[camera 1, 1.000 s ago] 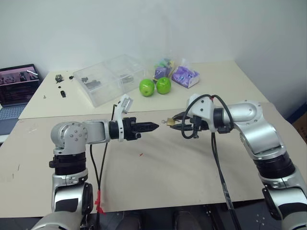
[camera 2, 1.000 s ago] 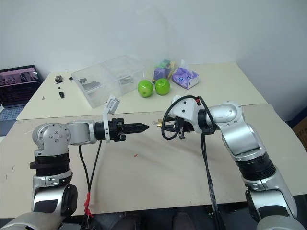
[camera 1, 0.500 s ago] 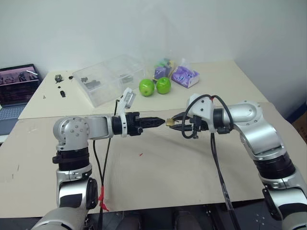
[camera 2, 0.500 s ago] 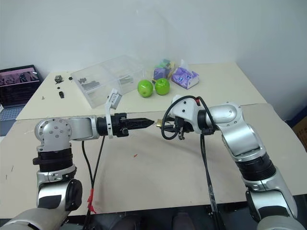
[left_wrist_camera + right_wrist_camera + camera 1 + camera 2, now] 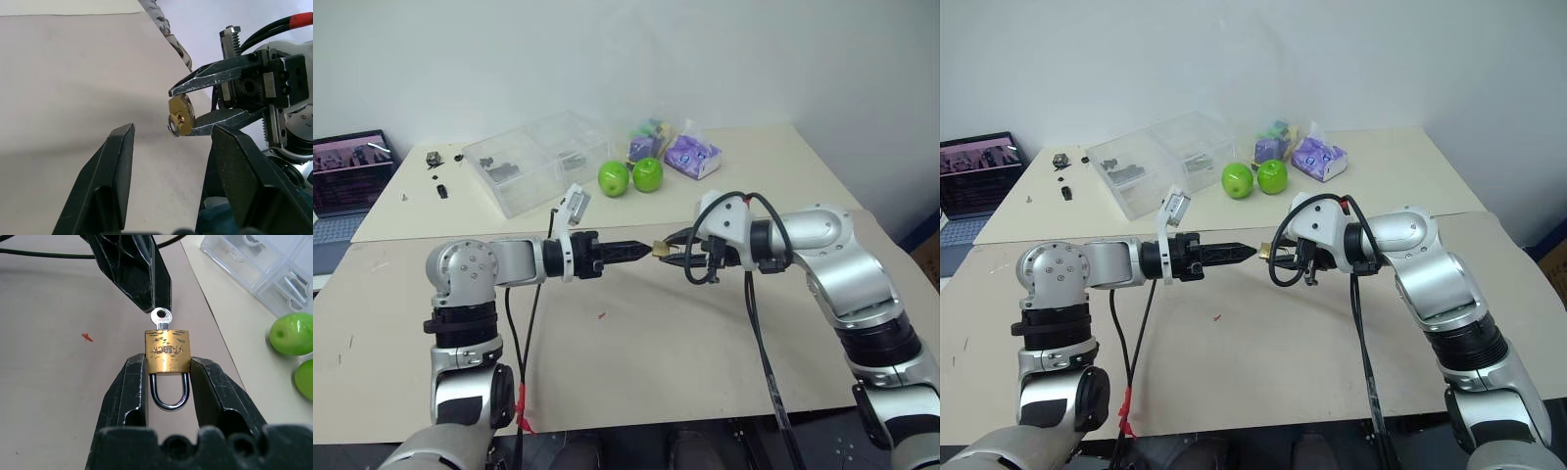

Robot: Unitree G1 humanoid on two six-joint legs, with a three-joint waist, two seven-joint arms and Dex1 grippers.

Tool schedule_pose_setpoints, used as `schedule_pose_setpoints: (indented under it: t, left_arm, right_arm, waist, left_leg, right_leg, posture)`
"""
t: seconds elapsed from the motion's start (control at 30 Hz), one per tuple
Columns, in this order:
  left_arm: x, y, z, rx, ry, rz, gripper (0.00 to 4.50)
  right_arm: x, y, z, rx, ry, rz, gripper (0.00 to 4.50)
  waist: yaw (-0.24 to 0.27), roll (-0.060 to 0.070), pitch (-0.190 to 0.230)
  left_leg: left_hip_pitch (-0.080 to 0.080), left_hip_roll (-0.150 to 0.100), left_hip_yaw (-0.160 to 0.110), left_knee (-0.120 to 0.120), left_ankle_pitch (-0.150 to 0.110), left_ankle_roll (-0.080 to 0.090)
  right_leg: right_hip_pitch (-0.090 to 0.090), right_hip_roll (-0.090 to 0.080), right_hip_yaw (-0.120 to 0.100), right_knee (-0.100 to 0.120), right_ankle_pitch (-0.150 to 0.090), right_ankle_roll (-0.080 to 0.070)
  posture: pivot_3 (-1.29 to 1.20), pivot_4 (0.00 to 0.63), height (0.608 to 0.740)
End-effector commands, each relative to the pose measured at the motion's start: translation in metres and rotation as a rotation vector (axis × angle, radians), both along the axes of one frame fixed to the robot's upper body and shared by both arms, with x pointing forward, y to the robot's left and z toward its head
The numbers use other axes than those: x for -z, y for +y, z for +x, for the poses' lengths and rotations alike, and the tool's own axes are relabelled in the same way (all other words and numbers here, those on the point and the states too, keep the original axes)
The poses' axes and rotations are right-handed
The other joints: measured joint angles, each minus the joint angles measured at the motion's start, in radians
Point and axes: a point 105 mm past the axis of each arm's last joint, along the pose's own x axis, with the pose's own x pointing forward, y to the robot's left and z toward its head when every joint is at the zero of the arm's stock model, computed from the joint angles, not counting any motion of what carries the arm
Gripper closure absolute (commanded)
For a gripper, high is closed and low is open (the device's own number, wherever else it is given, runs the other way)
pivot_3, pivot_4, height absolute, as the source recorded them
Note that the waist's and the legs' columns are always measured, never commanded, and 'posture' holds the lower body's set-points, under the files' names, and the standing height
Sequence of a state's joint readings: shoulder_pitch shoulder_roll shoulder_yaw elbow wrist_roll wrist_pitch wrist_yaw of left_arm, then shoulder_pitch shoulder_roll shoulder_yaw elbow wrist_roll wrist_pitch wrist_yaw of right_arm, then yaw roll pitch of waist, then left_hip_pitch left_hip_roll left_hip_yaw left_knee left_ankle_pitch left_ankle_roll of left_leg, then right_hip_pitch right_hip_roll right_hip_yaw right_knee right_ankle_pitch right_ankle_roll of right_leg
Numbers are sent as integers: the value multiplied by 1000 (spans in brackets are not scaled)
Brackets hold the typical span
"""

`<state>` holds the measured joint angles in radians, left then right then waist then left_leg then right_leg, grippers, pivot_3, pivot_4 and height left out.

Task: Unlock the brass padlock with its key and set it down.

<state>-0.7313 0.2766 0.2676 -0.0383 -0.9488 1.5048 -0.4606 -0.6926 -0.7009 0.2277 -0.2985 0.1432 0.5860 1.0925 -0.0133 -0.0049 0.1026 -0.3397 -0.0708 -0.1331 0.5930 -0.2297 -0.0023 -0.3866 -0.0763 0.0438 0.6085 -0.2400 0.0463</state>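
Right gripper (image 5: 166,377): one, its two black fingers (image 5: 129,387) clamped on the sides of the brass padlock (image 5: 167,351); it holds the lock up above the near table (image 5: 636,362), in the middle, between the two arms.
Brass padlock: one, gold body squeezed at its lower half, silver shackle pointing back into the gripper and closed into the body as far as I can see; the stamped lettering on the face is scuffed but ends in "LOCK".
Key (image 5: 161,317): one, seated in the lock's keyway, only its round looped head sticking out towards the other arm; the blade is hidden inside the body.
Left gripper (image 5: 171,147): one, jaws parted with a clear gap and the key head between them; the fingertips sit just beside the key head. From the head camera the tips (image 5: 641,252) look to meet the lock, and I cannot tell whether they touch the key.
Red speck (image 5: 601,315): one, on the near table below the grippers.
Green apples (image 5: 613,178): two, side by side on the far table.
Clear plastic box (image 5: 524,162): one, divided, small dark bits inside, hard to make out.
Purple packets (image 5: 690,155): two or three, bunched behind the apples; exact count unclear.
Laptop (image 5: 347,176): one, cut off at the frame edge.
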Motion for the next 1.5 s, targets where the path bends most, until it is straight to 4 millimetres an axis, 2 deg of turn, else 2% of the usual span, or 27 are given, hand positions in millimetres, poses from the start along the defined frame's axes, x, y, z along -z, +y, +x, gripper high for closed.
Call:
schedule_pose_setpoints:
  t: [0.03, 0.43, 0.53, 0.63, 0.7, 0.9, 1.23, 1.5]
  left_arm:
    - [-13, -1, 2, -4, -38, -42, 1854]
    - [-16, -6, 10, -29, -40, -70, 1854]
    - [-17, -6, 12, -33, -40, -74, 2558]
    - [-17, -8, 8, -13, -36, -83, 3798]
    - [-17, -9, 6, 5, -30, -85, 4427]
    - [-18, -12, -1, 53, -35, -74, 4427]
    - [-15, -8, 2, 47, -46, -30, 4427]
    - [-13, -8, -3, 106, -134, 56, 4427]
  right_arm:
    - [-19, 3, -5, -14, -68, 19, 3588]
    - [-18, 0, -5, -5, -73, 15, 3588]
    - [-18, 0, -5, -4, -75, 12, 3588]
    - [-19, 1, -6, -4, -79, 14, 3588]
    - [-20, 1, -5, -4, -82, 14, 3588]
    - [-22, 2, -5, -5, -86, 11, 3588]
    - [-23, 1, -4, -4, -88, 9, 3588]
    - [-23, 1, -4, -2, -88, 7, 3588]
  waist:
    - [0, 0, 0]
    - [0, -1, 0]
    - [0, -1, 0]
    - [0, -1, 1]
    - [0, -1, 1]
    - [0, -1, 1]
    - [0, -1, 1]
    - [0, -1, 1]
  left_leg:
    - [0, 0, 0, 0, 0, 0]
    - [0, 0, 0, 0, 0, 0]
    - [0, 0, 0, 0, 0, 0]
    - [-1, 0, 0, 0, 0, 0]
    - [-1, 0, 0, 0, 0, 0]
    - [-1, 0, 0, 0, 0, 0]
    - [-1, 0, 0, 0, 0, 0]
    - [-1, 0, 0, 0, 0, 0]
  right_leg:
    - [0, 0, 0, 0, 0, 0]
    - [0, 0, 0, 0, 0, 0]
    - [0, 0, 0, 0, 0, 0]
    - [0, 0, 0, 0, 0, 0]
    - [0, 0, 0, 0, 0, 0]
    - [-1, 0, 0, 0, 0, 0]
    - [-1, 0, 0, 0, 0, 0]
    - [-1, 0, 0, -1, 0, 0]
  posture:
    - [0, 150, 740]
    - [0, 150, 740]
    - [0, 150, 740]
    - [0, 150, 740]
    - [0, 150, 740]
    - [0, 150, 740]
    - [0, 150, 740]
    - [0, 150, 740]
